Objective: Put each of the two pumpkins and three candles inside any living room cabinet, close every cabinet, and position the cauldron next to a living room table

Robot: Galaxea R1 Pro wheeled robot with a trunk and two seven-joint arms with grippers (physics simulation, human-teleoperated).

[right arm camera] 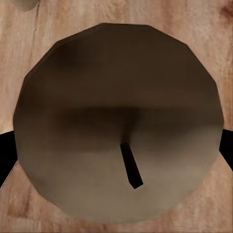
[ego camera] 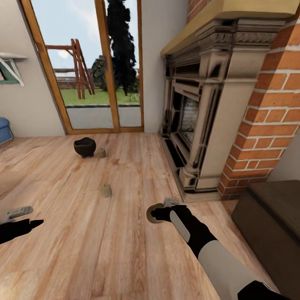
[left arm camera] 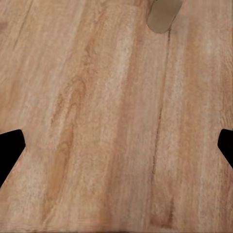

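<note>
The floor (ego camera: 96,246) was made of light wood boards and took up most of the room. At the far side stood a tall glass door (ego camera: 89,66) with a wood frame, and grass showed outside. On the right was a big fireplace (ego camera: 200,108) with a red brick wall (ego camera: 266,116) next to it. A dark brown cabinet (ego camera: 271,225) sat low in the right corner, just past the bricks. A bit of something blue (ego camera: 4,129) peeked in at the left edge.

The black cauldron (ego camera: 85,146) sat on the floor near the door. One candle (ego camera: 101,153) stood just beside it. Another candle (ego camera: 105,190) stood alone, nearer the robot, with bare boards all around it.

The right gripper (ego camera: 157,213) held a third candle (right arm camera: 116,126). In the right wrist view the candle's round top and small dark wick sat between the two black fingers (right arm camera: 6,145), which were closed on its sides.

The left gripper (ego camera: 25,218) hung low over the floor at the left. Its fingers (left arm camera: 9,150) were spread wide apart and held nothing. The lone candle (left arm camera: 164,14) showed at the edge of the left wrist view.

The middle of the floor was wide open, from the arms to the door.
</note>
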